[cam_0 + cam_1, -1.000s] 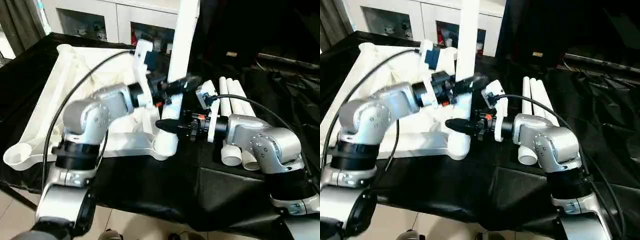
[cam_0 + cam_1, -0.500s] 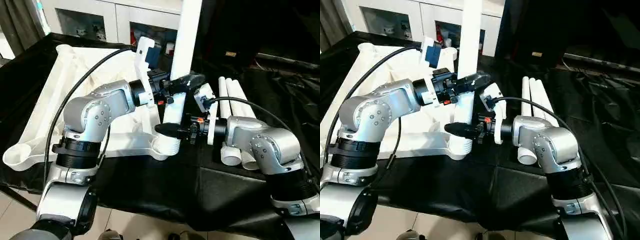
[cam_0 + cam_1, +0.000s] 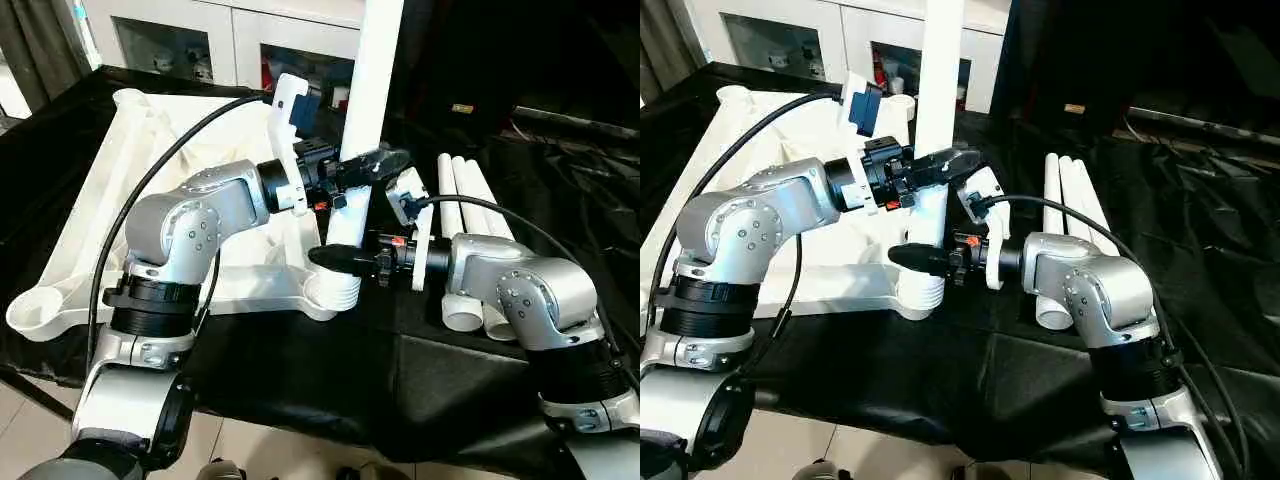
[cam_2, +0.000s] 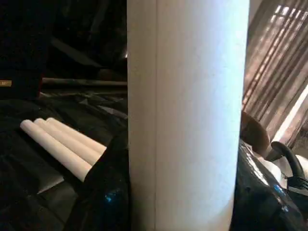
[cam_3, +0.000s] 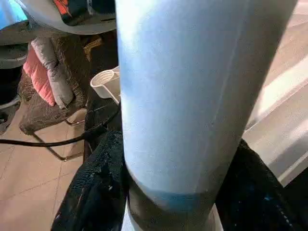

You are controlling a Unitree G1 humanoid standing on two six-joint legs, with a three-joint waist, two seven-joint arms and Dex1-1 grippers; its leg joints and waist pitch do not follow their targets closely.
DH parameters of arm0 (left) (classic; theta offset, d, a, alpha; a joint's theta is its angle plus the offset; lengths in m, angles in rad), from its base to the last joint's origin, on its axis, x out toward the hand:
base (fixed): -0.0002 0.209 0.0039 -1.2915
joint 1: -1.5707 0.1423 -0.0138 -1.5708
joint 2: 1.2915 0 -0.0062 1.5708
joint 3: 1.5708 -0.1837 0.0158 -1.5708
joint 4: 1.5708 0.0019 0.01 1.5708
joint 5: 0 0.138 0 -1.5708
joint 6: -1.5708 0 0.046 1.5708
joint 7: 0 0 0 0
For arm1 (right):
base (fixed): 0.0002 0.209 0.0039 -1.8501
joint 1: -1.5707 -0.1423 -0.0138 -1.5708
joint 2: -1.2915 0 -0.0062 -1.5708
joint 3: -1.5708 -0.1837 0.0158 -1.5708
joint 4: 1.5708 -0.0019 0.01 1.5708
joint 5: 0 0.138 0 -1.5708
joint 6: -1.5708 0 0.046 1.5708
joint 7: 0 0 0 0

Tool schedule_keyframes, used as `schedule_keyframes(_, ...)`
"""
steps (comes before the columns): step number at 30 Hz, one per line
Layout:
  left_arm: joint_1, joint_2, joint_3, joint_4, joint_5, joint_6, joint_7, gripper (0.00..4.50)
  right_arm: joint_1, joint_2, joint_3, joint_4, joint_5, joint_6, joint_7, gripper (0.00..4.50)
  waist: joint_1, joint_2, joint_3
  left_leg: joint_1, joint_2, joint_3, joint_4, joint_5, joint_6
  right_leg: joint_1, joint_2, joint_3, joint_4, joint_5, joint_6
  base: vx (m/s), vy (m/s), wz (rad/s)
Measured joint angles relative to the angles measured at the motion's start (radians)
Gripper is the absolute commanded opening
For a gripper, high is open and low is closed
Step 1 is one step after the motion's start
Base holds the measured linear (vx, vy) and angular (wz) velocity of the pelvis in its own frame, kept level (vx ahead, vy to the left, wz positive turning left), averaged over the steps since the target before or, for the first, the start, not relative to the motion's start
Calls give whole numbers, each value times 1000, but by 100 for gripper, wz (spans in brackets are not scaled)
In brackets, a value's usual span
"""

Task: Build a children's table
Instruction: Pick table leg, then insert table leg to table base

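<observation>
The white table top [image 3: 150, 150] lies underside up on the black-draped bench. One white leg [image 3: 372, 70] is held upright with its ribbed collar just over the near right corner socket [image 3: 335, 292]. My left gripper [image 3: 365, 165] is shut on the leg about halfway up; its black fingers [image 4: 108, 192] hug the tube [image 4: 187, 115]. My right gripper [image 3: 335, 257] reaches in from the right and is shut on the same leg just above the collar, with its fingers [image 5: 96, 187] on both sides of the tube [image 5: 187, 86].
Three spare white legs [image 3: 470, 200] lie side by side on the cloth right of the socket, behind my right forearm. Another corner socket [image 3: 30, 312] sits at the near left. A white cabinet [image 3: 200, 40] stands behind. The bench's front edge is close below.
The leg still leans about as much as before and its collar is still out of the socket. My left gripper stayed in place. My right gripper's fingers have narrowed onto the leg.
</observation>
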Motion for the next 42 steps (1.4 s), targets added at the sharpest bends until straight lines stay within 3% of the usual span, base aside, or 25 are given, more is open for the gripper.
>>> schedule_keyframes(12, 0, -1, 17, 2, 0, -3, 11, 185, 0, 12, -4, 7, -1, -18, -5, 191, 0, 0, 0, 0, 0, 0, 0, 0, 0, 0, 0, 0, 0, 0, 0, 0, 0, 0)
schedule_keyframes(13, 0, -2, 17, 4, 1, -8, 11, 241, 0, 14, -5, 8, -1, -21, -6, 191, 0, 0, 0, 0, 0, 0, 0, 0, 0, 0, 0, 0, 0, 0, 0, 0, 0, 0)
schedule_keyframes(14, 0, -3, 18, 8, 0, -10, 10, 255, 0, 14, -6, 10, -1, -22, -6, 190, 0, 0, 0, 0, 0, 0, 0, 0, 0, 0, 0, 0, 0, 0, 0, 0, 0, 0)
schedule_keyframes(18, -1, -25, 72, 11, -37, -18, 7, 264, 0, 24, -7, 26, -1, -47, -7, 190, -1, 0, 0, 0, 0, 0, 0, 0, 0, 0, 0, 0, 0, 0, 0, 0, 0, 0)
schedule_keyframes(20, -2, -48, 105, 10, -50, -62, 11, 285, 8, 31, -16, 35, -4, -72, -11, 190, 0, 0, 0, 0, 0, 0, 0, 0, 0, 0, 0, 0, 0, 0, 0, 0, 0, 0)
schedule_keyframes(24, -2, -128, 213, 11, -112, -182, 56, 285, 10, 84, -59, 41, -7, -153, -47, 190, 1, 7, 0, 0, 0, -1, 1, 0, 0, 1, 0, -1, 0, 0, 0, 0, 0, 0)
schedule_keyframes(29, 10, -83, 243, 10, -104, -251, 43, 285, 12, 126, -99, 63, -36, -270, -124, 190, -1, 12, 0, 1, 0, -1, 0, 0, -1, 1, 0, -2, 1, 0, -1, 0, 0, 0)
schedule_keyframes(33, 122, 129, 114, -13, 81, -355, -80, 285, 20, 139, -107, 96, -112, -358, -211, 190, -14, 11, -1, 3, 0, -1, -1, 1, -1, 1, 0, -1, 1, 0, 0, 0, 0, 0)
schedule_keyframes(36, 211, 210, 71, -12, 163, -401, -164, 285, 21, 128, -122, 154, -145, -381, -241, 190, -14, 8, 0, 1, 0, -1, -1, 1, -1, 0, 0, -1, 1, 0, 0, 0, 0, 0)
schedule_keyframes(40, 263, 387, -113, -14, 329, -517, -290, 285, 12, 141, -101, 195, -165, -419, -237, 189, -14, 0, -2, 1, 1, 0, -3, 1, -2, -1, 0, -1, 0, -1, 1, 0, 0, 0)
schedule_keyframes(42, 285, 423, -169, 19, 386, -565, -338, 285, 8, 147, -102, 220, -173, -438, -242, 189, -14, -2, -2, 1, 0, 1, -3, 1, -2, 0, -1, -1, 0, -1, 1, 0, 0, 0)
